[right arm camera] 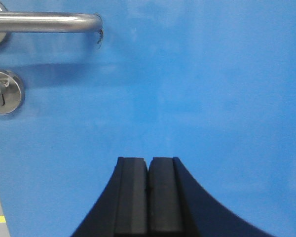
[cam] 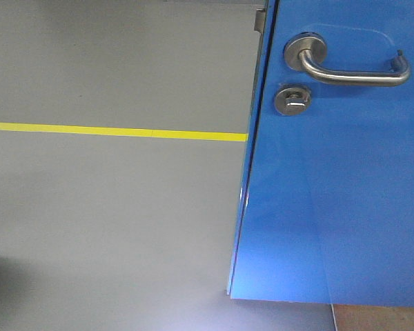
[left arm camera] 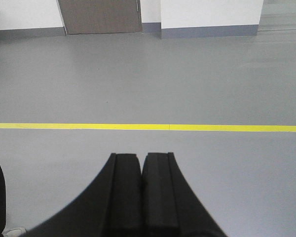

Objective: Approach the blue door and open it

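Note:
The blue door (cam: pixel 338 193) fills the right half of the front view, its free edge toward the left. Its silver lever handle (cam: pixel 352 72) sits near the top, with a round thumb-turn lock (cam: pixel 292 101) below. In the right wrist view the blue door (right arm camera: pixel 197 89) fills the frame, with the lever handle (right arm camera: pixel 49 21) and thumb-turn lock (right arm camera: pixel 4 92) at upper left. My right gripper (right arm camera: pixel 148 160) is shut and empty, below and right of the handle, apart from it. My left gripper (left arm camera: pixel 141 157) is shut and empty over bare floor.
Grey floor (cam: pixel 110 221) lies left of the door, crossed by a yellow tape line (cam: pixel 117 131). In the left wrist view the yellow line (left arm camera: pixel 148 127) runs across, with a brown door (left arm camera: pixel 99 16) and white walls far behind. A grey latch plate (cam: pixel 260 21) shows at the door edge.

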Tool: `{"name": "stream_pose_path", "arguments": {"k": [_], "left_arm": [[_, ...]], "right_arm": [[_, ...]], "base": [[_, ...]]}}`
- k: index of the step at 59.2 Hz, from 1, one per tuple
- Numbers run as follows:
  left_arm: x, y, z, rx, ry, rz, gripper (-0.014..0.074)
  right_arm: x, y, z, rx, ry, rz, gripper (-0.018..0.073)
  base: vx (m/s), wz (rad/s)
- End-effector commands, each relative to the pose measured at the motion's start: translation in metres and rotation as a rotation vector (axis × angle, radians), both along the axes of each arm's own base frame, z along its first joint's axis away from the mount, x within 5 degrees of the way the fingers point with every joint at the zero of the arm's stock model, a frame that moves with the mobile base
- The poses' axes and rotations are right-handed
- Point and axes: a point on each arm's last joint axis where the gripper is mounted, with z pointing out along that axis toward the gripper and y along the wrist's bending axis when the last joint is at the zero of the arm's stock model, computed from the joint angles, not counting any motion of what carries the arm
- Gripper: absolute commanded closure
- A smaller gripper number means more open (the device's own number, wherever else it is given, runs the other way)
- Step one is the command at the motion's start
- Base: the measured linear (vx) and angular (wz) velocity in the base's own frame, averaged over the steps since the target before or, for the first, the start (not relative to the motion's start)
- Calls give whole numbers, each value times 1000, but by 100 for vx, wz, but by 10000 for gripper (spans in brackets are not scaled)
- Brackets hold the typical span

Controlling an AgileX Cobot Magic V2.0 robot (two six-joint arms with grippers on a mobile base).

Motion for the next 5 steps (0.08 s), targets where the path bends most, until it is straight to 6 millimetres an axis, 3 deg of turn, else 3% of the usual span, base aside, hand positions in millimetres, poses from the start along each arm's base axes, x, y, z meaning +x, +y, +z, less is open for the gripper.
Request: {"name": "stream_pose_path", "arguments": {"k": [1,5], "left_arm": [[1,0,6,2,-89,-7,526],[1,0,6,2,-89,-7,526]], "right_arm": [[-1,0,2,-11,-85,-1,557],[-1,0,2,-11,-85,-1,557]], "base": [[0,0],[0,0]]}}
